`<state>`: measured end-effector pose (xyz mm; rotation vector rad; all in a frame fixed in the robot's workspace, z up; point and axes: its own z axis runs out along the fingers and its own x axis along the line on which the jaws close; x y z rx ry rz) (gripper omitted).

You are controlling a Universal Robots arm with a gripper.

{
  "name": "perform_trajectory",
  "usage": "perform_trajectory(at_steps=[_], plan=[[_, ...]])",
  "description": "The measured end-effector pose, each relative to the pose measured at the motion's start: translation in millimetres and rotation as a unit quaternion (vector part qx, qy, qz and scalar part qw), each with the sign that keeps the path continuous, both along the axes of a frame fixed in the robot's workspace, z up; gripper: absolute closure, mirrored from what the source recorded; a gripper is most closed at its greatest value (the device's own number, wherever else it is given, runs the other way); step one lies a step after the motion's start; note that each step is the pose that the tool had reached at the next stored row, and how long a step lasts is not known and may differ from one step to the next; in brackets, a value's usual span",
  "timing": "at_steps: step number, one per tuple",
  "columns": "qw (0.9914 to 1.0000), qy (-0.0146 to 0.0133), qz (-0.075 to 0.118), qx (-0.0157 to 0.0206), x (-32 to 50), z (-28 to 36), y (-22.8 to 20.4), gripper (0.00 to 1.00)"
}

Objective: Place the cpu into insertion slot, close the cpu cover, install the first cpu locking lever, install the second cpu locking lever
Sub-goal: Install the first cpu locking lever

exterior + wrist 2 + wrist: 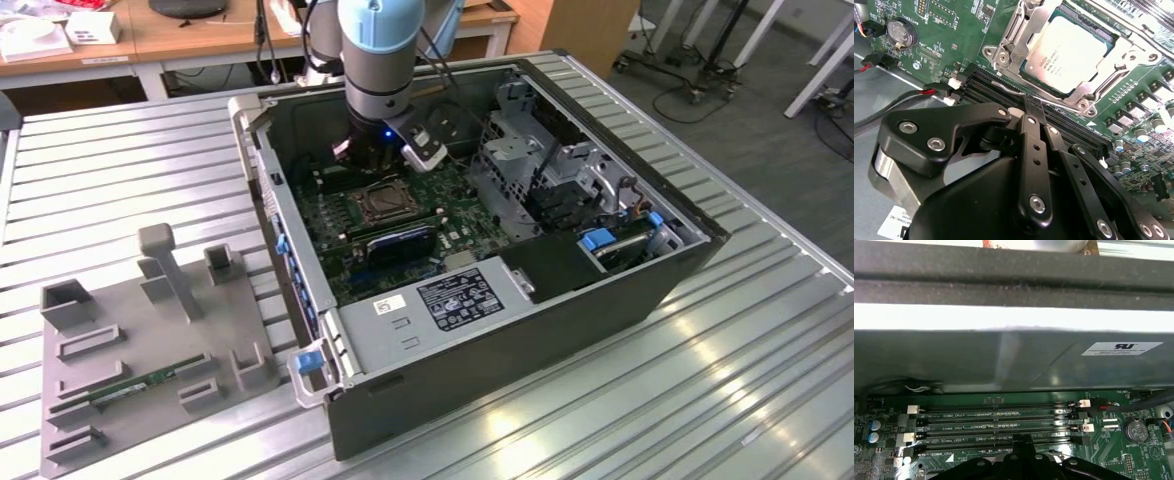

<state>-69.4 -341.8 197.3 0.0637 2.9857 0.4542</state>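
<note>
The cpu (1069,47) lies flat in the insertion slot (380,205) on the green board, inside the open computer case. The cpu cover (1013,31), a silvery frame, lies down around the chip. A thin wire locking lever (1006,87) runs along the socket's edge beside the memory slots. My gripper (1033,102) hangs just over that lever's end with its two black fingers shut together and nothing visibly between them. I cannot tell whether the tips touch the lever. In the exterior view the gripper (378,160) sits just behind the socket. The first wrist view has the gripper (1021,439) over the memory slots.
The case wall (1004,355) rises close behind the memory slots (999,420). A coin battery (899,32) and red-black cables (929,91) lie nearby. A metal drive cage (534,160) stands at the exterior view's right. A grey fixture tray (120,300) holds a memory stick (134,385).
</note>
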Motion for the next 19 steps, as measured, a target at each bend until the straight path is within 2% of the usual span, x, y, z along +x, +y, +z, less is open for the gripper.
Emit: perform_trajectory(at_steps=[19], plan=[[0.99998, 0.0001, 0.001, 0.0055, 4.1, 0.0, 0.4, 0.89]])
